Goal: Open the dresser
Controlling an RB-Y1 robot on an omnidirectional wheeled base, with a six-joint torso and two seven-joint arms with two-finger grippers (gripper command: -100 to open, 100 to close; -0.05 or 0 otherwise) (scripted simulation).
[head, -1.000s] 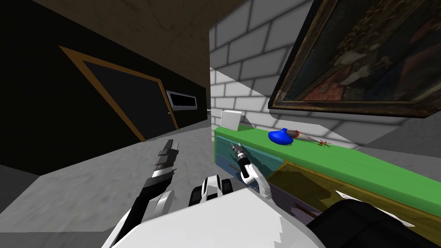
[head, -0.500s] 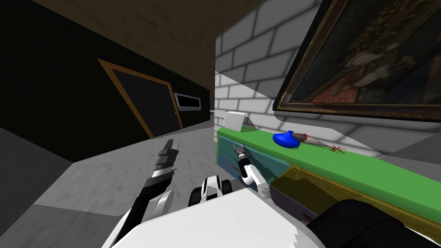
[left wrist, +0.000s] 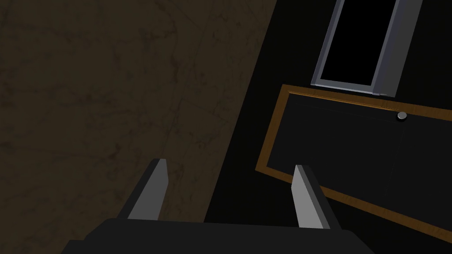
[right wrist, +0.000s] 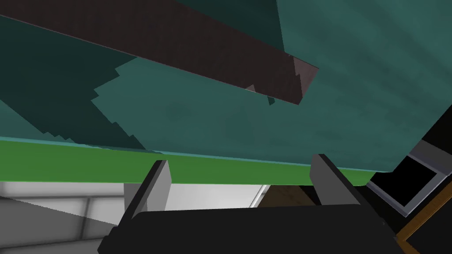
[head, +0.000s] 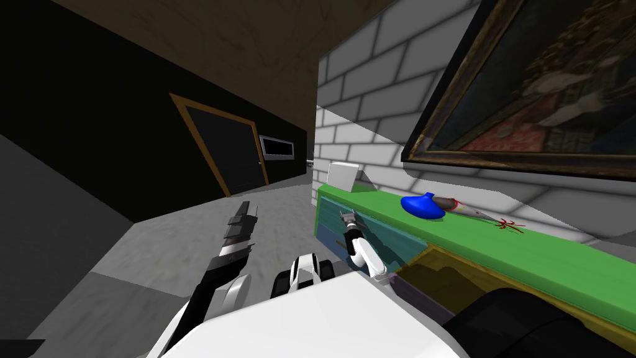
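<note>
Dresser (head: pixel 385 235), teal front at frame centre: right gripper (right wrist: pixel 240 161) spread wide, empty, near its dark handle (right wrist: pixel 176 48). Left gripper (left wrist: pixel 230 164) is likewise wide. My view has swung slightly since.

Nothing legible is picked up here: no lettering, label, brand, number or sign can be read. No writing is carried by the dresser (head: pixel 397 239), none can be made out on the framed painting (head: pixel 546 93) above it, and the white box (head: pixel 343 176) is left plain.
</note>
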